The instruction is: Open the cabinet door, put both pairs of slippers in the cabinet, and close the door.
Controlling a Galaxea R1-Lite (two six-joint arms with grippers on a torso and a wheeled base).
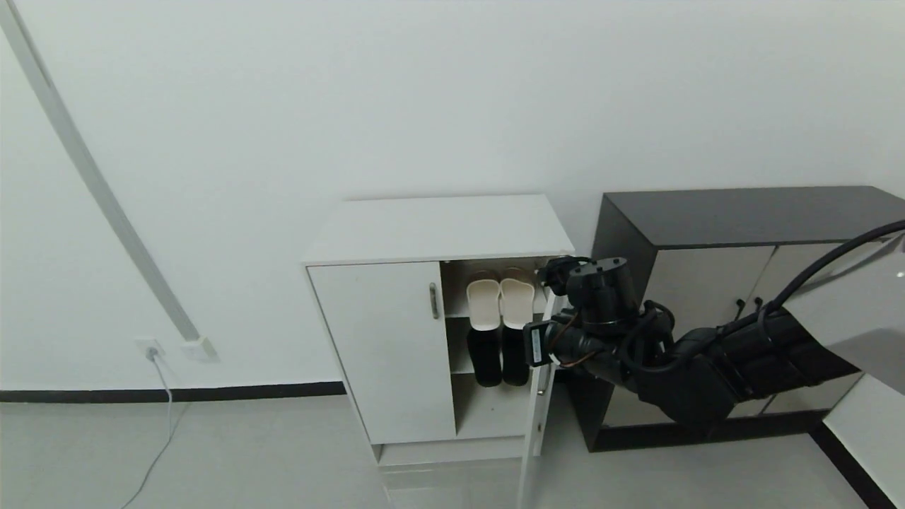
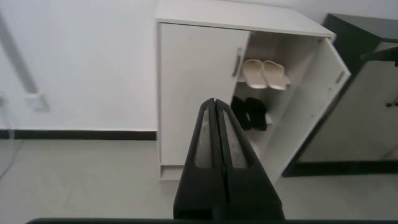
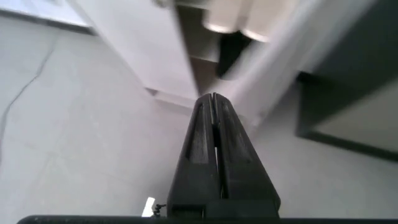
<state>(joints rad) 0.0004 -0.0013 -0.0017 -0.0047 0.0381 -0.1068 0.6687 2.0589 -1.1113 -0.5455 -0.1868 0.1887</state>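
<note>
No print is legible (the arm's small tag [image 1: 535, 344] blurs).

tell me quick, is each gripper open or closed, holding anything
Left gripper: closed, holding nothing.
Right gripper: closed, holding nothing.

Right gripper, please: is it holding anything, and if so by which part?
Nothing is held: the right gripper is shut empty near the white cabinet door.

Head camera looks forward and down at the white wooden two-door cabinet [image 1: 382, 339]; both wrist cameras share it, the right one nearer.
</note>
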